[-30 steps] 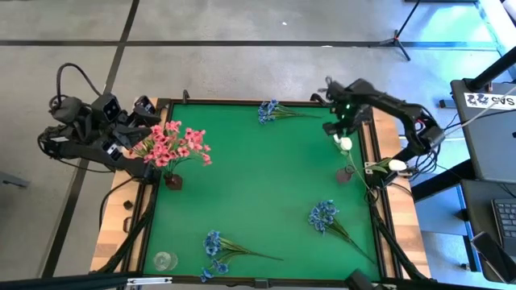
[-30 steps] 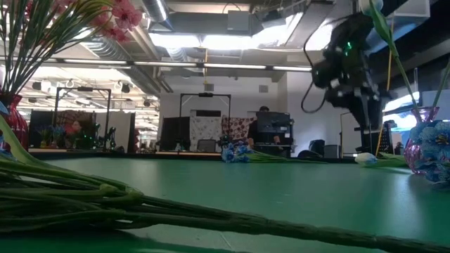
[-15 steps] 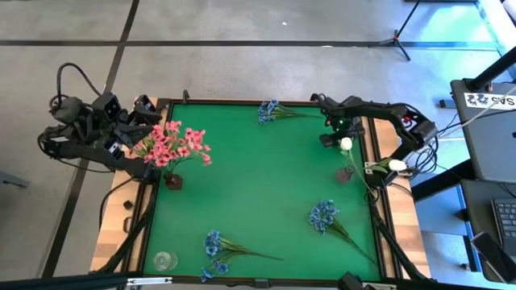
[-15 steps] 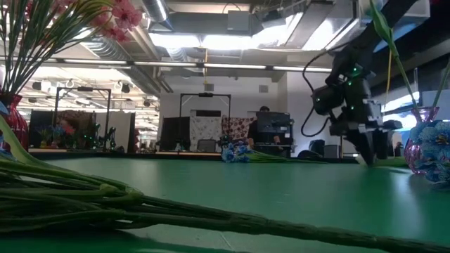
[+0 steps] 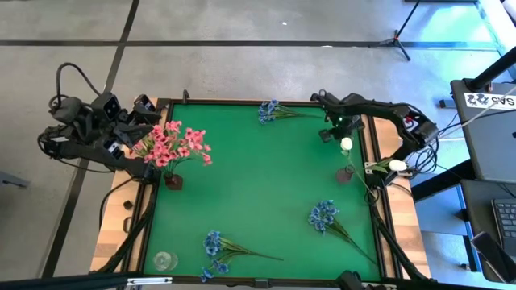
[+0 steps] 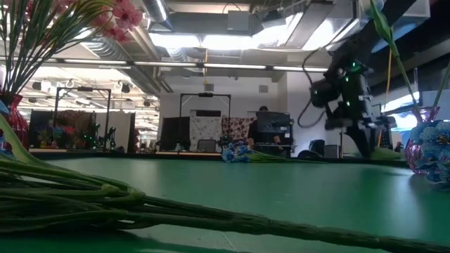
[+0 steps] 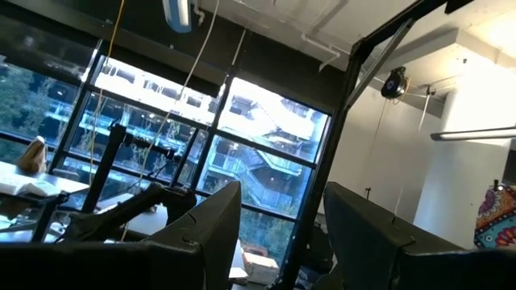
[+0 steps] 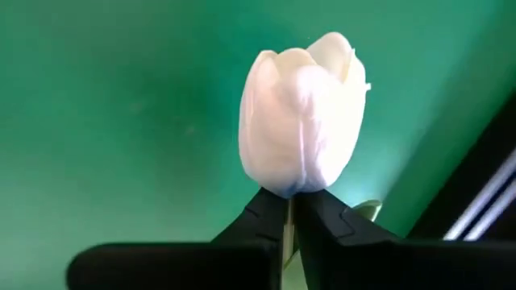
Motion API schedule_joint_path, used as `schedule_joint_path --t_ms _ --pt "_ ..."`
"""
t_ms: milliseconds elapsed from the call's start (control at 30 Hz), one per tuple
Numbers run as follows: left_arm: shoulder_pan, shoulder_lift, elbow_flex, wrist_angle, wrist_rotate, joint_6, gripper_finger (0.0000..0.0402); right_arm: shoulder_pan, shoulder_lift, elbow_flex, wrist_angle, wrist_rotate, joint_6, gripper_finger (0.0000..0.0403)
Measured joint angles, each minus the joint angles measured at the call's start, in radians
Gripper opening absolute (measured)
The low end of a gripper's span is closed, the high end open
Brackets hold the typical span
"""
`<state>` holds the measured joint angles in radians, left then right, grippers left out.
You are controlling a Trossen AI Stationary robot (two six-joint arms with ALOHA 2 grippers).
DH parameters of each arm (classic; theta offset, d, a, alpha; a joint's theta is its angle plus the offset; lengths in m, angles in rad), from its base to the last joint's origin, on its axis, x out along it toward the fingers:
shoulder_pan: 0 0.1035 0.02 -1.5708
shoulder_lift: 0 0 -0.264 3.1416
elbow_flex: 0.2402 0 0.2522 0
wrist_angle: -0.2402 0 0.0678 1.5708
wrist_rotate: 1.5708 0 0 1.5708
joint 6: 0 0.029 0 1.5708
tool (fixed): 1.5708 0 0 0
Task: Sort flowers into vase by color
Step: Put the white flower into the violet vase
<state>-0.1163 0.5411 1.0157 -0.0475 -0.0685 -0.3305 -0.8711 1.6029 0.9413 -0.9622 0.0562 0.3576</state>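
- While the right gripper [image 8: 289, 221] sits at the table's 2 o'clock edge, its fingers are pinched shut on the stem just under a white tulip bud [image 8: 302, 121]; bud on its side, closed petals, clean white.
- High view: same right gripper [image 5: 337, 137] is just beside the right rail, with another white bud [image 5: 347, 144] and a small dark vase [image 5: 344, 175] close at its 6 o'clock; tight room there, open green mat [image 5: 258, 185] toward the centre.
- A third white bud [image 5: 397, 165] lies off the mat past the right rail.
- Blue sprigs lie flat: one at 12 o'clock by the far edge [image 5: 268, 111], one at 5 o'clock [image 5: 324, 214], one at 7 o'clock [image 5: 214, 244]; middle of the mat is bare.
- Pink blossoms [image 5: 172, 143] stand in a dark vase [image 5: 173, 181] at 9 o'clock, near the left rail.
- Left gripper [image 7: 278, 242] parked off the table's 10 o'clock corner, fingers part open, holding nothing, pointing into the room at windows.
- Low view only: green stems [image 6: 105, 200] lie across the near edge; a pink vase [image 6: 418, 144] with blue blossoms at the right.
- Only the right wrist view shows the pinch on the stem.
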Motion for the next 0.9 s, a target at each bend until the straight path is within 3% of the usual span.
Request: schedule_joint_path --t_ms 400,700,900 --pt "0.000 0.000 0.000 0.027 0.000 0.051 0.0174 0.000 -0.398 0.252 0.000 -0.053 -0.140 0.0012" --pt "0.000 0.000 0.000 0.049 -0.001 0.103 0.0174 0.000 -0.747 0.291 0.103 -0.229 -0.183 0.0008" --pt "0.000 0.000 0.000 0.058 -0.001 0.105 0.0174 0.000 -0.852 0.291 0.051 -0.425 -0.219 0.0008"
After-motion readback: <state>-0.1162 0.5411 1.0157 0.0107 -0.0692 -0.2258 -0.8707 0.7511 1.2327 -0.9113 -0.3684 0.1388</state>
